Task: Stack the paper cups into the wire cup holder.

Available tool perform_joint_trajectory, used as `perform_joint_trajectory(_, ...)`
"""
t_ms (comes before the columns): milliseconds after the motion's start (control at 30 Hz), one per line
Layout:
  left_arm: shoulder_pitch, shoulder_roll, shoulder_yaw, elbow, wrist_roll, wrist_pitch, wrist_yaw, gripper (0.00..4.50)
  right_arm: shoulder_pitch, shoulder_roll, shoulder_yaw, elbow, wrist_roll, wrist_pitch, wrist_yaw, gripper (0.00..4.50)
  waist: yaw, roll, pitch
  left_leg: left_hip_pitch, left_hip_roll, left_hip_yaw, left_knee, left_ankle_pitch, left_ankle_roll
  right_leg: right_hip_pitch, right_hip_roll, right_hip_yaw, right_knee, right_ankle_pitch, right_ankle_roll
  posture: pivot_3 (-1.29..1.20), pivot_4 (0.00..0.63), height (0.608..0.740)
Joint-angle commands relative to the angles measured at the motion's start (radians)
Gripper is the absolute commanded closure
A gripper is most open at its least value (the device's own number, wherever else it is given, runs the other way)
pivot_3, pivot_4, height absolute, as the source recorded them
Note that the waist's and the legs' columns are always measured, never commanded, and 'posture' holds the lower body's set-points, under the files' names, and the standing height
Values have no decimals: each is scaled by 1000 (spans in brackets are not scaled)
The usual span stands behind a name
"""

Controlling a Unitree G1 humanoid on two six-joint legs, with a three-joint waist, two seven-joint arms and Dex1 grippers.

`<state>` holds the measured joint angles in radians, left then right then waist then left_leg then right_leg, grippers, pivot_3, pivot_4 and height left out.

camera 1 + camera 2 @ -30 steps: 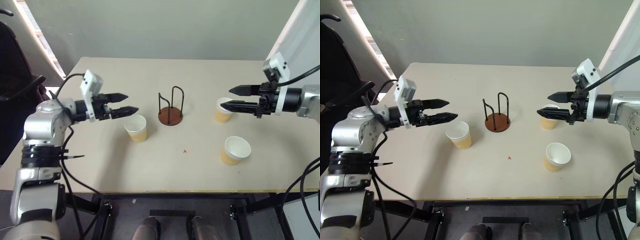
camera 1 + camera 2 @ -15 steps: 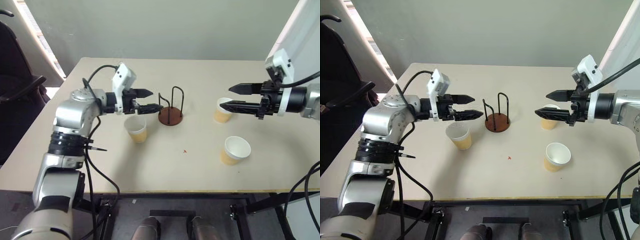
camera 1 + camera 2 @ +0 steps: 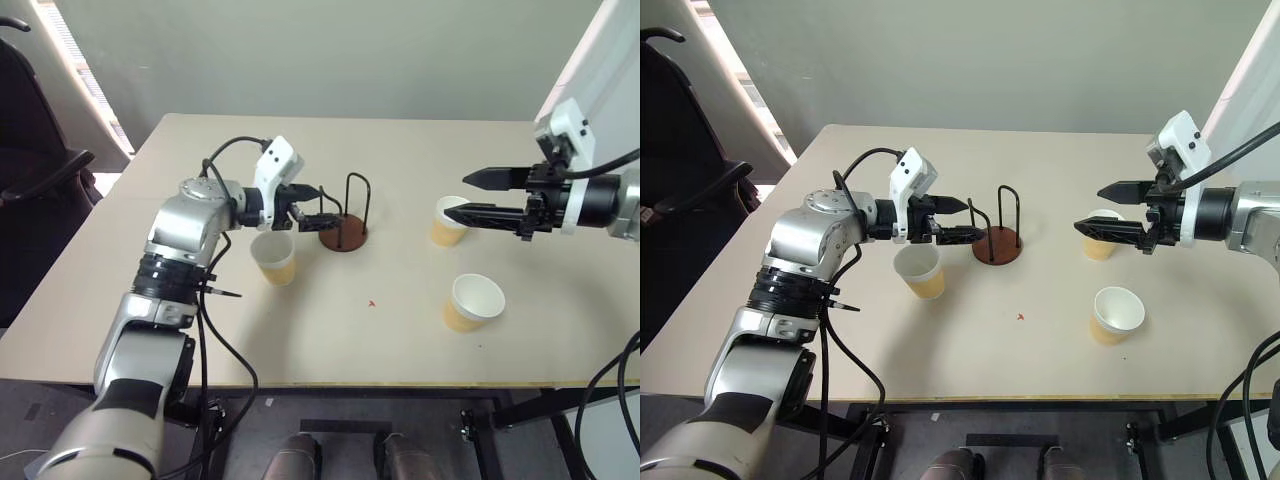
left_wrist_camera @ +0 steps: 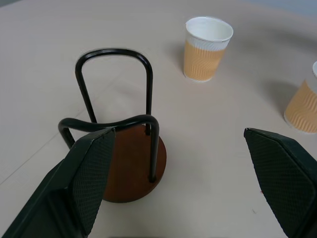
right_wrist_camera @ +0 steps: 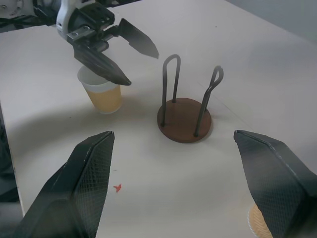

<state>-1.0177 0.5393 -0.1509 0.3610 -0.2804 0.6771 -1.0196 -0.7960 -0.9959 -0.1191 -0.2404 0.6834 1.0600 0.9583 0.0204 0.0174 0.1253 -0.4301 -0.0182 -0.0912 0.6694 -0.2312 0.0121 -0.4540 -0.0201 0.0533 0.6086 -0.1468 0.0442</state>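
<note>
The wire cup holder [image 3: 342, 236], a reddish-brown disc with two black wire arches, stands mid-table with nothing in it. One paper cup [image 3: 272, 258] stands upright just left of it. Two more paper cups stand at the right, one further back [image 3: 446, 222] and one nearer the front [image 3: 470, 302]. My left gripper [image 3: 322, 207] is open, hovering above the left cup with its tips at the holder's left arch. In the left wrist view the holder [image 4: 130, 163] lies close between the fingers. My right gripper [image 3: 457, 197] is open, held above the far right cup.
The beige table [image 3: 330, 340] carries a small red mark [image 3: 371, 302] in front of the holder. A dark chair [image 3: 30, 150] stands off the table's left side. A wall runs behind the far edge.
My left arm has swung right, from left of the left cup to above it with its tips at the holder. The right gripper has stayed in place.
</note>
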Motion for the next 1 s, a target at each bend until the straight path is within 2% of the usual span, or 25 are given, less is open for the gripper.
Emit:
perform_joint_trajectory(33, -41, 12, -6, -2, 18, -4, -21, 0, -9, -17, -48, -15, 8, -17, -14, 509, 0, 0, 0, 0, 0, 0, 0, 0, 0, 0, 0, 0, 0, 0, 0, 0, 150, 740)
perform_joint_trajectory(467, -32, 20, -38, -1, 77, 0, -27, 0, -6, -7, -31, 4, -3, -46, -19, 509, 0, 0, 0, -1, 0, 0, 3, 0, 0, 0, 0, 0, 0, -1, 2, 0, 150, 740)
perform_joint_trajectory(633, -33, -5, -56, 27, 97, -14, -26, 0, -6, -4, -26, 8, -3, -52, -19, 509, 1, 0, 0, -2, 0, 0, 4, 0, 1, 0, 0, 0, 0, -1, 2, 0, 150, 740)
perform_joint_trajectory(1000, -91, -99, -57, 213, 158, -132, 22, 0, 5, -6, -32, 6, -3, -63, -25, 509, 4, 0, 0, -4, 0, 0, 8, -2, 3, 0, 0, 0, 0, 0, 4, 0, 150, 740)
